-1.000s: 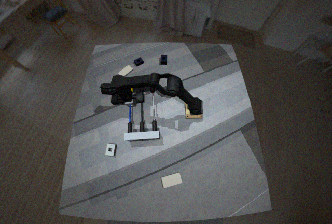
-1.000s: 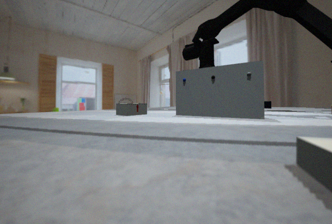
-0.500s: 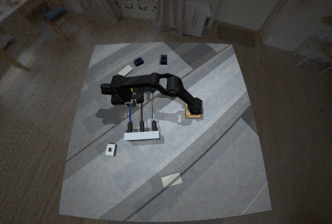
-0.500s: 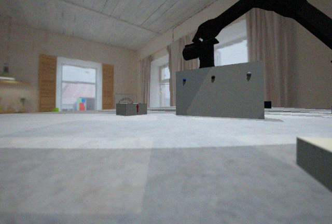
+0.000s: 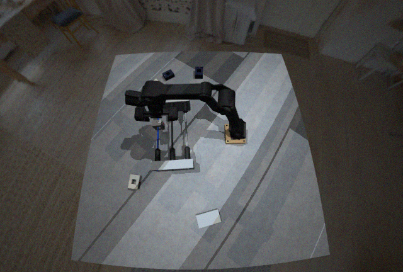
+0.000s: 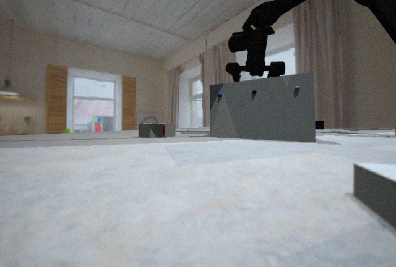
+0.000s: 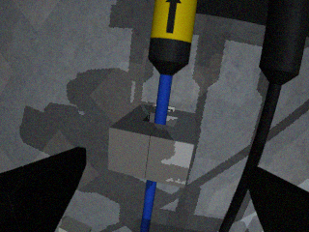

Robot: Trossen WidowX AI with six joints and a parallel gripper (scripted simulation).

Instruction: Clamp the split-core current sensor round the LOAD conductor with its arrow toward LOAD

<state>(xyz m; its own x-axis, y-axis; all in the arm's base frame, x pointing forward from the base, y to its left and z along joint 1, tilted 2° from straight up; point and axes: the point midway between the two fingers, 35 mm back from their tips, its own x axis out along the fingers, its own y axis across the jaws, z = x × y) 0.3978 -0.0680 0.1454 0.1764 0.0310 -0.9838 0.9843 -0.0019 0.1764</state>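
The sensor (image 7: 127,152) (image 5: 156,127) is a grey block around the blue conductor (image 7: 163,97) (image 5: 157,140). In the wrist view its two halves meet at a thin seam, and the conductor passes through its hole. No arrow on the sensor is visible. A yellow sleeve (image 7: 186,24) with a black arrow pointing up the wrist view is on the same conductor; no LOAD lettering shows. My gripper (image 7: 170,166) (image 5: 157,114) (image 6: 255,77) is open and empty, its fingers wide apart above the sensor, one to each side, touching nothing.
A black conductor (image 7: 270,108) (image 5: 171,132) and a pale one (image 5: 186,132) run alongside, to the right. An upright panel (image 5: 177,164) (image 6: 262,114) holds their ends. A holed cream block (image 5: 134,176) (image 6: 150,130), two dark blue blocks (image 5: 165,76) (image 5: 198,75) and a white slab (image 5: 208,218) (image 6: 377,182) lie around.
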